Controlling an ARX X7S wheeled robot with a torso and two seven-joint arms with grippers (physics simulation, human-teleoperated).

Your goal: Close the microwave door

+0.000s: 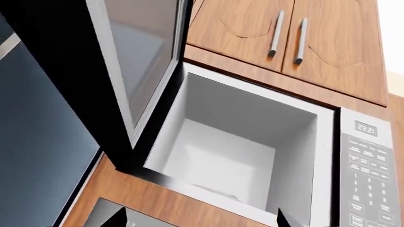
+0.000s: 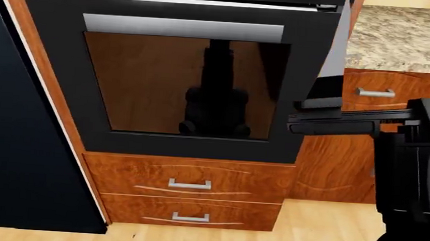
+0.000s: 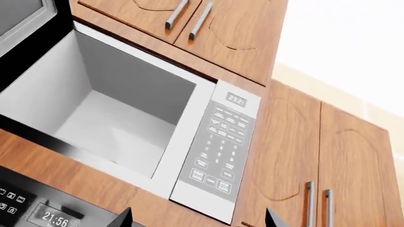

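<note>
Microwave [image 1: 252,151] sits built into wood cabinets [image 1: 303,42] above the wall oven [image 2: 184,79], its door [image 1: 136,61] swung wide open, white cavity exposed, keypad panel [image 3: 218,151] beside it. Drawers [image 2: 190,183] sit under the oven and nothing blocks the door. Right arm [image 2: 414,166] is raised at the head view's right; left gripper [image 1: 198,220] and right gripper [image 3: 197,218] both have fingertips spread apart, holding nothing.

One microwave [image 3: 126,118] – one oven [image 2: 188,79] – two drawers [image 2: 190,179] [image 2: 191,211] under oven.

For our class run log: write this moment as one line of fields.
task: close microwave door | door: wide open | cavity: empty | left tool: open, below microwave, no contact | right tool: open, no contact
</note>
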